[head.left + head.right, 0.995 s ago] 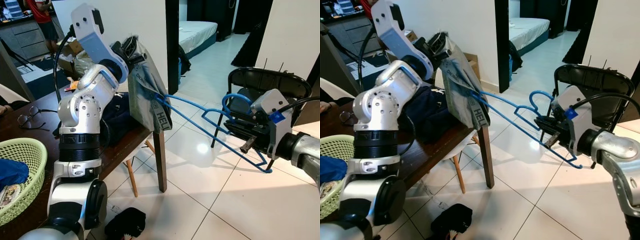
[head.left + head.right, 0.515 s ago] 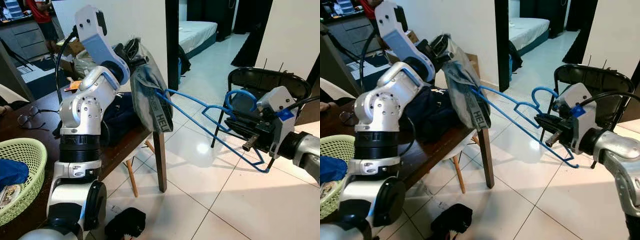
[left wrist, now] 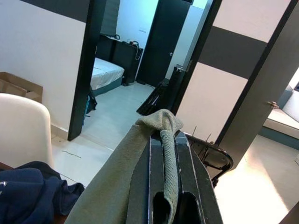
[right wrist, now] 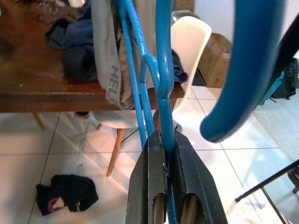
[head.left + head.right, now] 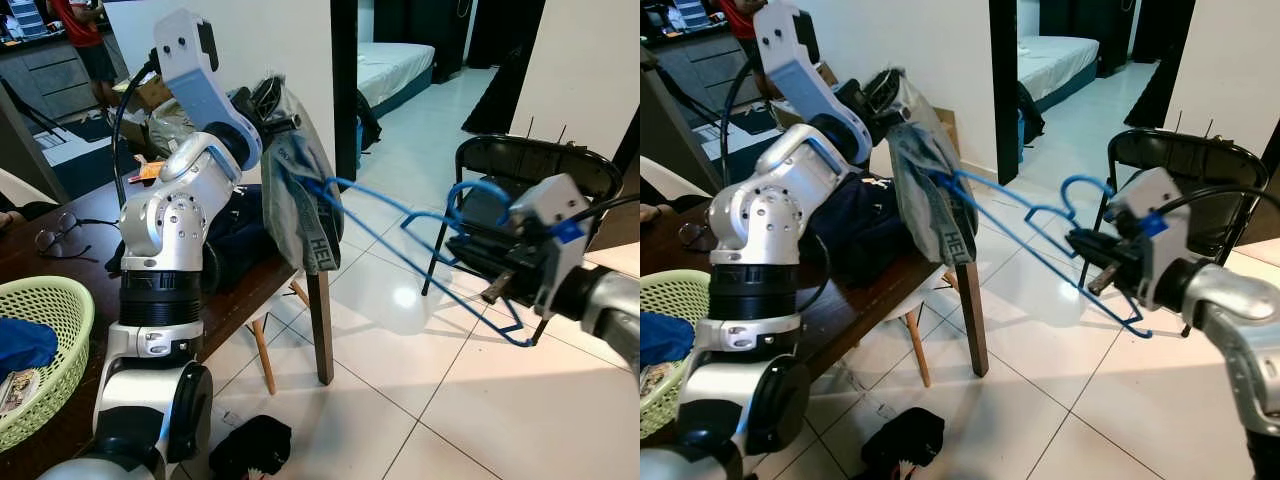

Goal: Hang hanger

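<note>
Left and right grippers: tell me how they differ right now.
The left gripper is raised above the table, pinching the grey garment. The right gripper sits lower, over the tiled floor, clamping the blue hanger. Both are shut, and the hanger's far end reaches into the garment.

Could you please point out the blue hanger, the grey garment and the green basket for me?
Blue hanger [image 5: 420, 262], left eye view, on its lower bar in mid-air.
Grey garment [image 5: 305, 190], left eye view, on the hanging cloth above its printed band.
Green basket [image 5: 70, 345], left eye view, on its woven side wall.
</note>
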You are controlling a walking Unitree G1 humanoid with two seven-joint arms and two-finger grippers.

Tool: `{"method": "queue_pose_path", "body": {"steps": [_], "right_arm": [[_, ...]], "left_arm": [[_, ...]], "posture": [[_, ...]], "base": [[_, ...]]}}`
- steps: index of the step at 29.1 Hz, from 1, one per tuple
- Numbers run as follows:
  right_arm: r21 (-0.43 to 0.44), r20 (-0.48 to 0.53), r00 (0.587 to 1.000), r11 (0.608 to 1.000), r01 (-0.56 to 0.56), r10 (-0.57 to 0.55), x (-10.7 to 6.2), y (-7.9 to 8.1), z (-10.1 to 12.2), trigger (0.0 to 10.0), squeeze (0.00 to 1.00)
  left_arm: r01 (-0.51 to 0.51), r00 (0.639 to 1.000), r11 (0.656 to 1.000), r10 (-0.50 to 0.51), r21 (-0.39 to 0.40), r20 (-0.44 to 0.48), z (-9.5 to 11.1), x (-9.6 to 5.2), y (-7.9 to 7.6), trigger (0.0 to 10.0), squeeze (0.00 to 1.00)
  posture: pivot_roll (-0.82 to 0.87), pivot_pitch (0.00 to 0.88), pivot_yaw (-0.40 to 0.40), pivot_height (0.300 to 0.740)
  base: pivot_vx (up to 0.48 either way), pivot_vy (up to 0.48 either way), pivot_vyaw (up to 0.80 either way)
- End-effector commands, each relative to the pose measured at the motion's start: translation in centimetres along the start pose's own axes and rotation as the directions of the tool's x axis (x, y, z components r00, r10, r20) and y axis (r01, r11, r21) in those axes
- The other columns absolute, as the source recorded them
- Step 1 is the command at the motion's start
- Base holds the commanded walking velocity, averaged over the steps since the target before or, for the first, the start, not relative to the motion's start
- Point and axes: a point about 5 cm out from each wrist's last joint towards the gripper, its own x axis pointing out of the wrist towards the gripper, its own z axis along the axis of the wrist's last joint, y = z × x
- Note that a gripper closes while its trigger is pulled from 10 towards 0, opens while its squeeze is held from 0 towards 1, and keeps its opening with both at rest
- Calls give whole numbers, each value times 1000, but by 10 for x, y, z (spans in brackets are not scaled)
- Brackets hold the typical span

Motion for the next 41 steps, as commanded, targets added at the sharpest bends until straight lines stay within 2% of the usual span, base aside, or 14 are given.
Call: {"method": "queue_pose_path", "body": {"steps": [1, 4, 6, 12, 20, 32, 38, 41], "right_arm": [[-14, 18, 999, 999, -36, 36, 5, 9, 5, 10000, 0], [-15, 20, 999, 999, -46, 46, 7, 12, 6, 10000, 0], [-18, 19, 999, 999, -49, 49, 11, 14, 6, 10000, 0], [-37, 8, 1000, 999, 0, 1, 19, 11, 6, 10000, 0], [-69, -23, 998, 996, 49, -51, 35, 15, 7, 10000, 0], [-73, -61, 996, 995, 68, -72, 52, 24, 4, 10000, 0], [-106, -127, 986, 990, 95, -109, 66, 27, -2, 10000, 0], [-118, -135, 985, 989, 89, -104, 69, 30, -3, 10000, 0]], "left_arm": [[0, 1000, 1000, 0, -20, 2, 1, 1, -2, 10000, 0], [-1, 1000, 1000, 1, -27, 0, 0, 1, -2, 10000, 0], [2, 1000, 998, -2, -59, -2, -1, 2, -5, 10000, 0], [14, 1000, 991, -15, -131, -4, -2, 3, -13, 10000, 0], [20, 1000, 976, -22, -216, -8, -4, 5, -22, 10000, 0], [12, 1000, 962, -19, -273, -22, -7, 6, -28, 10000, 0], [20, 998, 935, -37, -354, -42, -12, 7, -42, 10000, 0], [25, 998, 930, -44, -367, -44, -13, 8, -45, 10000, 0]], "posture": [[19, 15, 113, 735], [19, 15, 113, 735], [21, 13, 111, 735], [24, 10, 109, 735], [25, 3, 109, 735], [25, 0, 107, 735], [27, 4, 108, 735], [27, 4, 107, 735]], "base": [[0, 0, 0], [0, 0, 0], [0, 0, 0], [0, 0, 0], [0, 0, 0], [0, 0, 0], [0, 0, 0], [0, 0, 0]]}}
